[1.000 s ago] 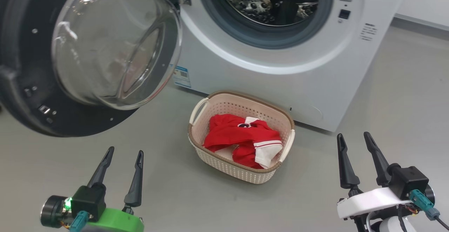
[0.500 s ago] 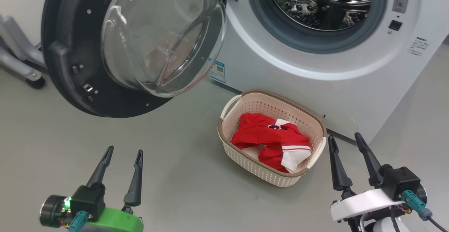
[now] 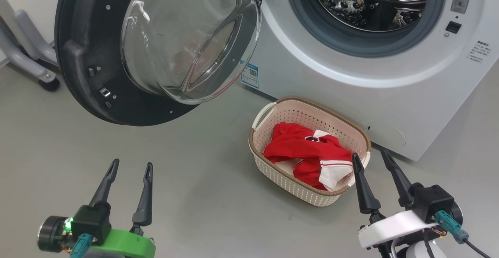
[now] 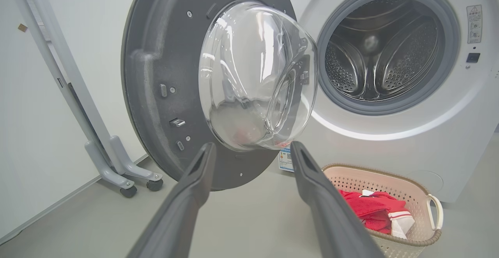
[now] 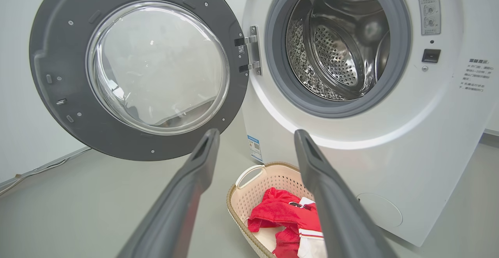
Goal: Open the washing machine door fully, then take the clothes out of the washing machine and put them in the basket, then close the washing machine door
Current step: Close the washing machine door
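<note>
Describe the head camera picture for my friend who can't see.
Red clothes lie in a cream basket before a white washing machine whose black door stands open. The left claw and right claw hover open, empty.

Bright, even, diffuse light throughout, with only faint soft shadows on the floor (image 3: 195, 195) beside the basket (image 3: 296, 188). White glare streaks the glass of the door (image 3: 187, 36) up and left of the basket, and the drum (image 3: 370, 0) above it glints. The wrist views bow straight lines near their edges.
</note>
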Robot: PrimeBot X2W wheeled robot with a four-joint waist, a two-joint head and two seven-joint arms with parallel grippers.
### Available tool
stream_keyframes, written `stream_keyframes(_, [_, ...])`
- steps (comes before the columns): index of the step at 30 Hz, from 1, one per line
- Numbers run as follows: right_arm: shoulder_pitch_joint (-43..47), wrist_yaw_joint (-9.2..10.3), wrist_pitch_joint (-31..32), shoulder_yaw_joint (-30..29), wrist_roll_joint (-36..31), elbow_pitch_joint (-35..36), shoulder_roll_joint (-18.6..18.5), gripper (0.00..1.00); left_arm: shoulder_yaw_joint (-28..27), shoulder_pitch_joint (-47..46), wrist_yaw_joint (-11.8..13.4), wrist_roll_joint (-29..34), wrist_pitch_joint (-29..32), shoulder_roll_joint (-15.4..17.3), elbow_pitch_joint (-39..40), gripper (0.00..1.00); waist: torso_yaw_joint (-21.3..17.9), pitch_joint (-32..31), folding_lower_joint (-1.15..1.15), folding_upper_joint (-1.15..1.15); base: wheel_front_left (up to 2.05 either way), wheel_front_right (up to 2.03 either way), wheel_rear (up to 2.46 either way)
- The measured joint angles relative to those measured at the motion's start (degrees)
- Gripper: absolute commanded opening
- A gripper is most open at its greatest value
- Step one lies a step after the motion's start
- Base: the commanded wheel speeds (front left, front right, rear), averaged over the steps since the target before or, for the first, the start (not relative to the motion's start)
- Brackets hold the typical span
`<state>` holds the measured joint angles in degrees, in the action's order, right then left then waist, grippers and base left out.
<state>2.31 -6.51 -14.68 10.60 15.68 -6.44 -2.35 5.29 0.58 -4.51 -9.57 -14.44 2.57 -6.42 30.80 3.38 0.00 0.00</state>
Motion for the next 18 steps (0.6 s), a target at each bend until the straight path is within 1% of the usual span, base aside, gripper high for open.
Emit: stream_keyframes(18, [-1.8,-0.45,0.0,0.1,0.0,-1.0,0.0,1.0,-0.3,0.0,0.7,0.0,0.0,0.0,1.1,1.0,0.1,0.5,0.0,0.0,0.0,0.0,0.0])
